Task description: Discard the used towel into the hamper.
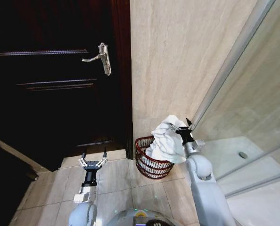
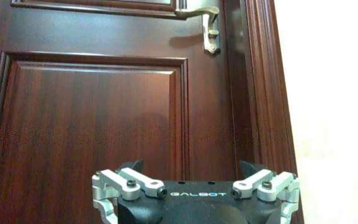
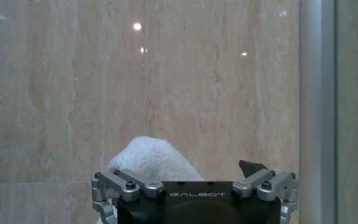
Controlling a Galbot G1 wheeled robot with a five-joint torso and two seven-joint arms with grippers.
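Dark wood door, panelled, lever handle; beige stone-look wall; glass shower screen at right. Hamper: round reddish-brown wire basket on the tiled floor by the wall corner. White terry towel hangs bunched, long axis vertical, lower end inside the hamper. Right gripper is open at its top. Left gripper low before the door, fingers spread wide, empty.
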